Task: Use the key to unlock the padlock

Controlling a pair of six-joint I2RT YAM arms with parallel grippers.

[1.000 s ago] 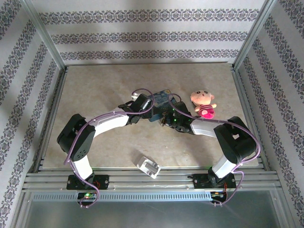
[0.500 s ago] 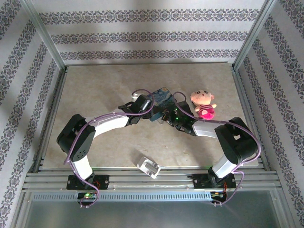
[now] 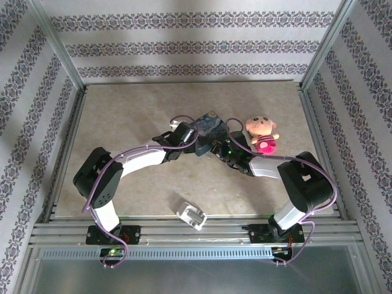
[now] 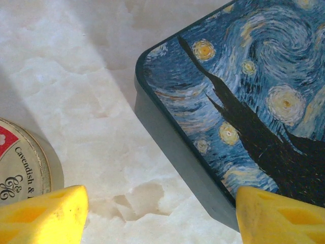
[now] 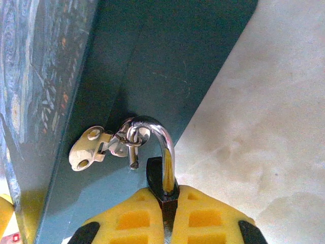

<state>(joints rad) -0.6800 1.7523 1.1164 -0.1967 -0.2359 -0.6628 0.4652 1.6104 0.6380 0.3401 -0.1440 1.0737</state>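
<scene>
The padlock (image 5: 161,190) has a dark body pinched between my right gripper's (image 5: 169,203) yellow fingers, which are shut on it. Its silvery shackle (image 5: 165,147) loops through the small metal hasp (image 5: 94,147) on the side of the blue painted tin (image 5: 167,51). The shackle's short end hangs free outside the body. In the top view the right gripper (image 3: 215,147) sits against the tin's (image 3: 208,125) near side. My left gripper (image 4: 160,213) is open over bare table at the tin's (image 4: 244,91) corner, holding nothing. The key is hidden.
A round red-and-gold tin (image 4: 20,162) lies just left of the left gripper's fingers. A pink plush toy (image 3: 262,135) sits to the right of the blue tin. A white plug (image 3: 192,215) lies near the front edge between the arm bases.
The right gripper has moved a little farther back against the tin, and the tin has shifted and tipped slightly. The left arm has barely moved.
</scene>
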